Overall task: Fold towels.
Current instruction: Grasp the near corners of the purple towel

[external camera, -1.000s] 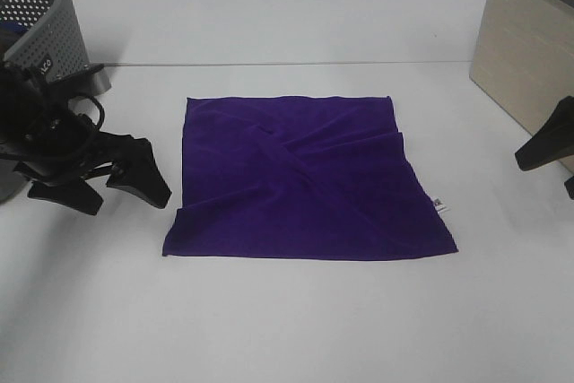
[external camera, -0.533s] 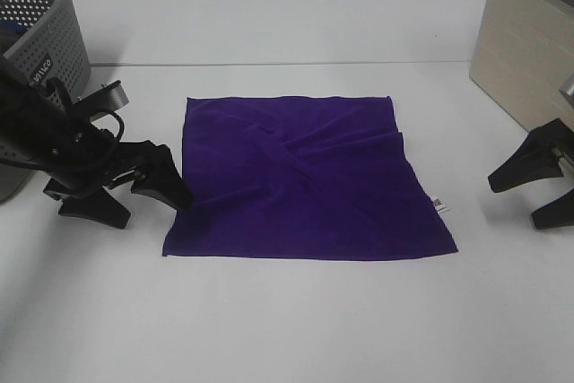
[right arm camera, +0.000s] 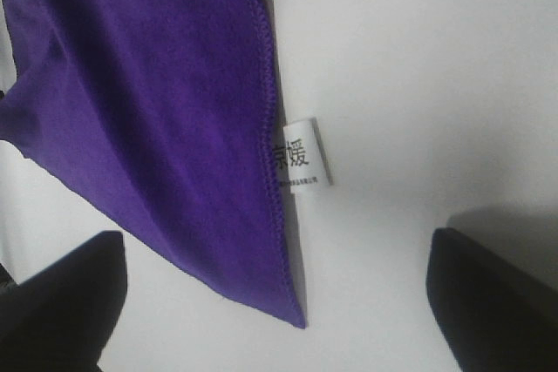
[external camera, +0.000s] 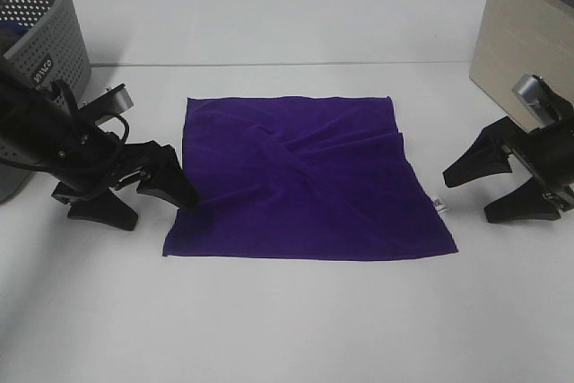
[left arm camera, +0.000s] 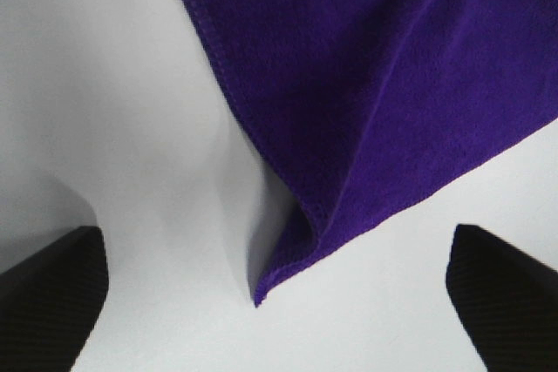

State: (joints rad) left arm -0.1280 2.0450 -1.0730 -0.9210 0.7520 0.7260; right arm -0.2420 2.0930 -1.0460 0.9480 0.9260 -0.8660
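Both arms have closed in on the towel (external camera: 305,177) since the earlier frames. The left fingers (external camera: 166,186) have come from well left of it up to its left edge, and the right fingers (external camera: 471,166), then barely inside the right edge of the frame, now stand near its lower right corner. We see the towel itself unmoved: it lies spread flat in the middle of the white desk (external camera: 296,320), roughly square, with soft creases running across it and a small white tag (external camera: 439,204) on its right edge. We find the left fingers spread wide, holding nothing. In the high view the tip of one meets the towel's left edge just above the lower left corner, though we cannot tell whether it touches the cloth. From the left wrist, the fingers (left arm camera: 52,294) sit either side of that slightly raised corner. The right fingers are also spread and empty, apart from the cloth. From the right wrist, the fingers (right arm camera: 493,294) flank the corner below the tag (right arm camera: 302,154). At the upper left stands a grey basket (external camera: 40,33), and at the upper right a beige box (external camera: 520,51).
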